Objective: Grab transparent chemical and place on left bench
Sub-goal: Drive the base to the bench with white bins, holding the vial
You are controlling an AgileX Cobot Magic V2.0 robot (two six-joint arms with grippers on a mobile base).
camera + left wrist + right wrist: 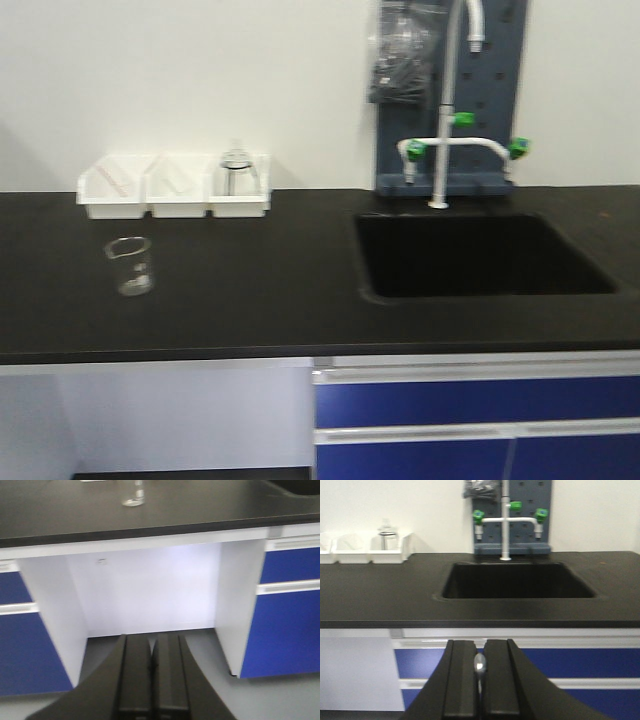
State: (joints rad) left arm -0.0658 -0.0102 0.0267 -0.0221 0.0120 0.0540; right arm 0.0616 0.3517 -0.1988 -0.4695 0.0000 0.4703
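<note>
You had one transparent chemical (130, 265) standing upright on the left bench (250, 300), well ahead of and above your left claw (151, 680), slightly to its left. That claw's two fingers (135, 680) were pressed together, gripping nothing. Your right claw (480, 680) was narrow too and held a small, thin pale object, with one sink (517, 580) straight ahead of and above it. Three white trays (178, 208) sat far ahead-left of it, with one glass vessel (236, 165) in the rightmost. One faucet (445, 100) carried three green knobs (463, 118).
</note>
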